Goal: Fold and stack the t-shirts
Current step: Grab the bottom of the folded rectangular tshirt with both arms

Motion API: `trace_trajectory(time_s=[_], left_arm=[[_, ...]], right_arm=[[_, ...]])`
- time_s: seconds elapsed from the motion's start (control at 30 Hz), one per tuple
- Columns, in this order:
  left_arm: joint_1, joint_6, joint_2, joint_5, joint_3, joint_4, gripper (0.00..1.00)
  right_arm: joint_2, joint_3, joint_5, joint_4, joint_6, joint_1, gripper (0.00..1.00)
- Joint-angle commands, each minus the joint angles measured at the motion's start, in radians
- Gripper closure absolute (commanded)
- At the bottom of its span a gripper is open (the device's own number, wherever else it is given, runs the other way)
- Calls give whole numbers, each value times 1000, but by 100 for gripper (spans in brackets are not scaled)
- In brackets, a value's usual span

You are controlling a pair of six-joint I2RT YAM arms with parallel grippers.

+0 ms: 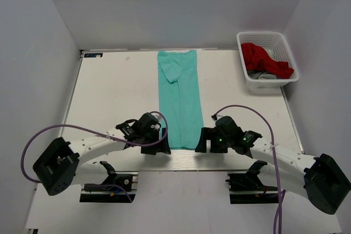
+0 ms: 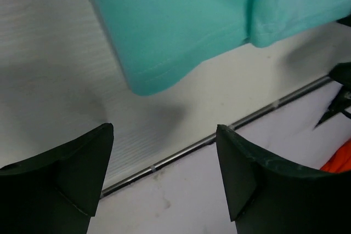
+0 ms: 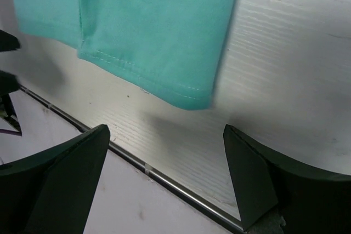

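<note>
Left gripper: jaws wide apart, nothing held, low over the table just off the near-left corner of the t-shirt. Right gripper: jaws wide apart, nothing held, just off the near-right corner. The t-shirt lies flat, folded into a long narrow strip down mid-table. White basket at far right holds red cloth.

Robot lab test cell, not a home or shop. White tabletop is boxed in by plain grey panel walls on three sides, with a bare metal rail along the near edge. Left arm and right arm are bolted side by side, purple cables looping loose. Only the white plastic basket of red cloth looks domestic.
</note>
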Motion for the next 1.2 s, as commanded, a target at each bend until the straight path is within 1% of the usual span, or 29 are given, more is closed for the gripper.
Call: trace_trajectory(time_s=[0.0, 0.07, 0.1, 0.13, 0.17, 0.23, 0.3, 0.33, 0.4, 0.57, 0.63, 0.67, 0.7, 0.73, 0.77, 0.8, 0.9, 1.03, 1.1, 1.17], left_arm=[[-40, 14, 87, -25, 34, 10, 16], [-50, 25, 135, -60, 67, -17, 26], [-50, 25, 166, -82, 99, -33, 33], [-50, 25, 175, -141, 109, -45, 37], [-50, 25, 175, -167, 109, -54, 40], [-50, 25, 184, -235, 118, -63, 40], [-50, 34, 195, -284, 141, -85, 41], [-50, 34, 218, -296, 153, -97, 41], [-50, 34, 236, -309, 164, -106, 42], [-50, 55, 275, -324, 173, -87, 57], [-50, 55, 275, -301, 173, -56, 64], [-50, 55, 275, -301, 173, -56, 75], [-50, 55, 275, -292, 173, -56, 80], [-50, 55, 275, -292, 173, -56, 87], [-50, 55, 275, -292, 173, -47, 100], [-50, 55, 264, -280, 182, -47, 100], [-50, 77, 243, -280, 195, -36, 100], [-50, 88, 218, -298, 248, -27, 100], [-30, 88, 194, -298, 249, -16, 100], [-30, 88, 184, -377, 284, -30, 100]], right_arm=[[27, -29, -46, 43, 22, -7, 10], [43, -32, -50, 79, 19, -14, 12], [46, -26, -50, 80, 19, -14, 14], [68, -23, -49, 78, 13, -19, 17], [76, -17, -50, 81, 10, -22, 23], [99, -18, -56, 89, 9, -27, 32], [116, -18, -44, 90, 9, -33, 36], [125, -15, -37, 89, 10, -34, 36], [151, -9, -15, 92, 15, -45, 40], [219, 6, -7, 110, 22, -60, 52], [236, 15, -3, 117, 33, -67, 62], [240, 20, -1, 120, 38, -67, 66], [251, 21, 0, 123, 36, -70, 78], [253, 26, 8, 126, 39, -71, 86], [251, 31, 11, 124, 41, -71, 95], [247, 32, 14, 129, 36, -71, 100], [231, 49, 16, 156, -22, -71, 100], [185, 87, 28, 176, -85, -70, 100], [164, 116, 43, 189, -105, -71, 100], [165, 162, 94, 169, -128, -70, 100]])
